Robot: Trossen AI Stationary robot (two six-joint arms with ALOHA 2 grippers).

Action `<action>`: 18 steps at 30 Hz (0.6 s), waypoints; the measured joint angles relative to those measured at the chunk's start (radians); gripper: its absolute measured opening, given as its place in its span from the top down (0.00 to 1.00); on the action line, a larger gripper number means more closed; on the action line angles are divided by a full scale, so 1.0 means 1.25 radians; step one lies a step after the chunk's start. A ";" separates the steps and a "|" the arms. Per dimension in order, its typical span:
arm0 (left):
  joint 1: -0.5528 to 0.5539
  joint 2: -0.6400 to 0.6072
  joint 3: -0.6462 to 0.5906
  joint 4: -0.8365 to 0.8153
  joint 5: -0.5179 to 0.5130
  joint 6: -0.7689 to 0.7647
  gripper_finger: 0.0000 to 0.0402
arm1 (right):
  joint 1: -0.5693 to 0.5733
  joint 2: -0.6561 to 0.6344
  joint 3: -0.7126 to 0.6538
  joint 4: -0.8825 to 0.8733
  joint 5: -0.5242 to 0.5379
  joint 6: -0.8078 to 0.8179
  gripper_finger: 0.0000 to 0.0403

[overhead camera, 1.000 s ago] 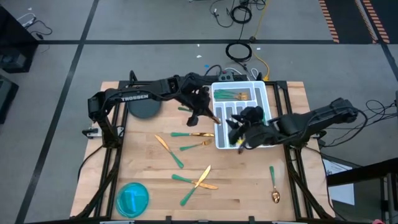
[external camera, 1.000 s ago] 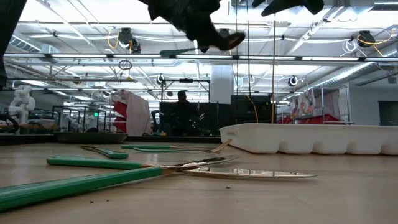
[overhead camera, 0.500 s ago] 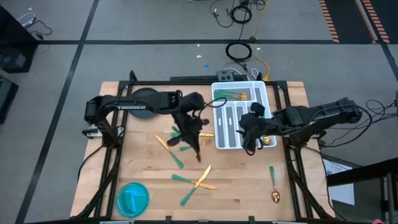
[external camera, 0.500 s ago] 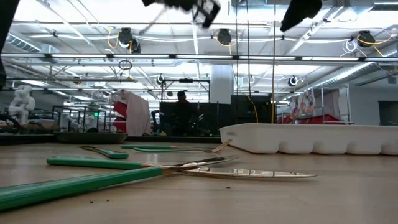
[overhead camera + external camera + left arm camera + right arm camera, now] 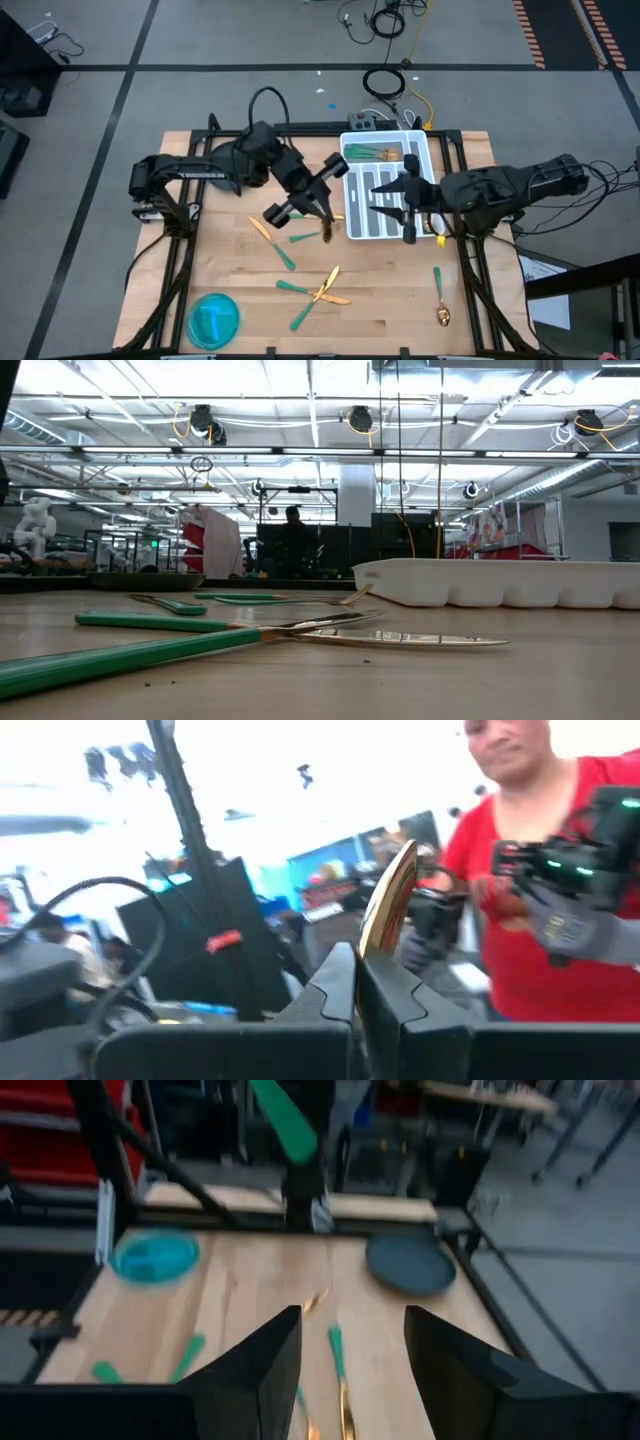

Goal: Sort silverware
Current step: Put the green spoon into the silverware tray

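Observation:
My left gripper [image 5: 322,212] hangs high over the table just left of the white divided tray [image 5: 349,222]. It is tipped up toward the room and shut on one piece of silverware. That piece's gold head [image 5: 388,902] sticks out past the fingers, and its teal handle [image 5: 283,1120] shows in the right wrist view. My right gripper [image 5: 345,1370] is open and holds nothing, above the tray's near right part [image 5: 407,212]. Several gold forks [image 5: 374,153] lie in the tray's far compartment. More silverware lies flat on the wood [image 5: 318,288], [image 5: 230,630]. My left gripper pinches the piece of silverware between its two shut fingers [image 5: 335,985]. The gold head [image 5: 392,890] stands out beyond the fingertips and the piece is lifted clear of the table. The exact spot of the pinch is hidden by the fingers.
A blue bowl [image 5: 214,318] sits near the table's near left corner. A dark plate [image 5: 410,1265] is at the far left. One spoon [image 5: 440,300] lies at the table's near right. A person in a red shirt [image 5: 520,870] stands beyond the table holding hand controllers.
My left gripper swung from the tray's left side toward the near edge. It then rose out of the low view and tipped up, carrying the piece of silverware. My right gripper rose over the tray's near part and out of the low view as well.

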 joint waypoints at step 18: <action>0.003 0.072 0.000 0.019 0.156 -0.304 0.99 | 0.141 -0.025 0.000 0.211 -0.034 -0.155 0.58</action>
